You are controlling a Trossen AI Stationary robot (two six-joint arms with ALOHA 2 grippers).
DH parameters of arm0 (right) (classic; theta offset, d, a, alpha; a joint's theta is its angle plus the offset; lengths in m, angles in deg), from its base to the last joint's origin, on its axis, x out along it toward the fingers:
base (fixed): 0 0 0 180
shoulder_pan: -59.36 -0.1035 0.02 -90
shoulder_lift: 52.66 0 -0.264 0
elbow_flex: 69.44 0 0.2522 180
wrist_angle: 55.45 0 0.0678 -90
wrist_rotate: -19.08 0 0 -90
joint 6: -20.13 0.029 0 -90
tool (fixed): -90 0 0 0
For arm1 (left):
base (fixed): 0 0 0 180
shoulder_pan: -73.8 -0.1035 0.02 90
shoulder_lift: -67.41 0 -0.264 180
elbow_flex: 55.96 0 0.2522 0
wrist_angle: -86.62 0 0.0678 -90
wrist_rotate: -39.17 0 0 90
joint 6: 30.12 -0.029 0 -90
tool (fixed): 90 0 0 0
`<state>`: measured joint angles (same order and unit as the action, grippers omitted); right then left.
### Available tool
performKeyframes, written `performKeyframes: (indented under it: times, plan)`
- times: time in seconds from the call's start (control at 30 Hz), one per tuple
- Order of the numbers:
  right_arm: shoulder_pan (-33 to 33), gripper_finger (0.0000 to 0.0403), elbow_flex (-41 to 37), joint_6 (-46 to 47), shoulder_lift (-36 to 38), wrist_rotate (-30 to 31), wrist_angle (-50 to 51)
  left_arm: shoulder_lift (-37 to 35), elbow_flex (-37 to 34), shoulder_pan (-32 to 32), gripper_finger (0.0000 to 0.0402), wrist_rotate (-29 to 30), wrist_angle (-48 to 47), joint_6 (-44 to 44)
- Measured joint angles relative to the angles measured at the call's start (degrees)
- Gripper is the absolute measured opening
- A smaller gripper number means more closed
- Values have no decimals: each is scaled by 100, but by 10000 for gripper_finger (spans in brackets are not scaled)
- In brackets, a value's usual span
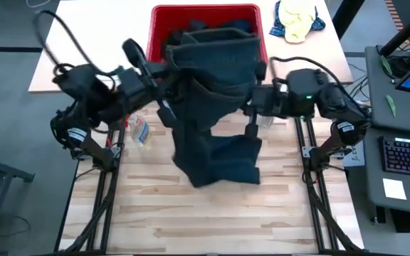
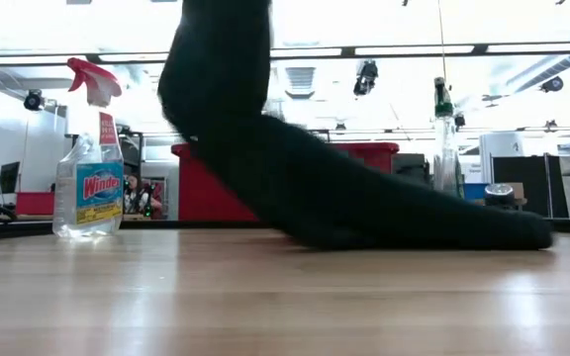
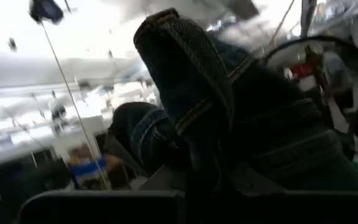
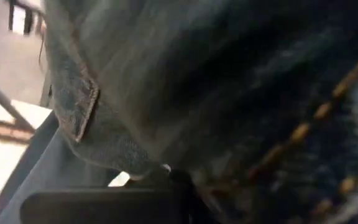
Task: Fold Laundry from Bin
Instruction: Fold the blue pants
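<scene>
The left gripper was clamped tight near the waistband of a dark denim garment (image 1: 216,107), the right gripper (image 1: 256,96) lower down by a back pocket, holding it stretched in the air between them! Its lower part trailed down and lay crumpled on the wooden table (image 1: 191,220) near its middle. Behind the lifted cloth sat the red bin (image 1: 162,21), more dark laundry showing inside it. Off at the far corner lay a yellow-and-blue bundle (image 1: 297,20).

Trouble ahead, I reckoned: with so much cloth dragging on the table, any pull could bunch it into a twist, and a thick waistband seam might slide out of the left grip. A spray bottle (image 2: 87,168) stood close by on the left and could be knocked over by swinging cloth. Its label read "Windex".
</scene>
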<state>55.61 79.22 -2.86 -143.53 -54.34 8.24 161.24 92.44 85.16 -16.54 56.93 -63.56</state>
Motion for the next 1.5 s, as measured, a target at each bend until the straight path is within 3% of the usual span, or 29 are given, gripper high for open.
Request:
performKeyframes:
  times: [0.17, 0.33, 0.7, 0.83, 0.97, 1.13, 1.27, 1.4, 1.5]
  plan:
    - [351, 50, -7, 275, -71, -38, 346, 95, -73, -263, 9, 27, -86, 203]
    - [671, 108, -8, 729, 48, -55, 782, 86, -75, -503, 7, -29, -76, 248]
    - [979, 212, -21, 1626, 272, -50, 1992, -395, -24, -907, 6, 236, 48, 137]
    - [980, 233, -326, 1792, 274, -730, 1978, -443, -24, -915, 10, 234, 6, 256]
    - [976, 251, -1227, 1646, 232, -1605, 1193, -443, -35, -911, 10, 207, -14, 279]
    - [985, 272, -2687, 1370, 228, -1742, -537, -386, -42, -913, 10, 202, -5, 315]
    - [979, 281, -3503, 1299, 228, -2254, -1741, -320, -51, -913, 10, 117, -142, 398]
    - [977, 281, -4076, 1312, 258, -2618, -2954, -277, -53, -913, 10, 76, -166, 401]
    - [965, 257, -4540, 1293, 265, -2626, -3799, -244, -53, -913, 10, -63, -166, 401]
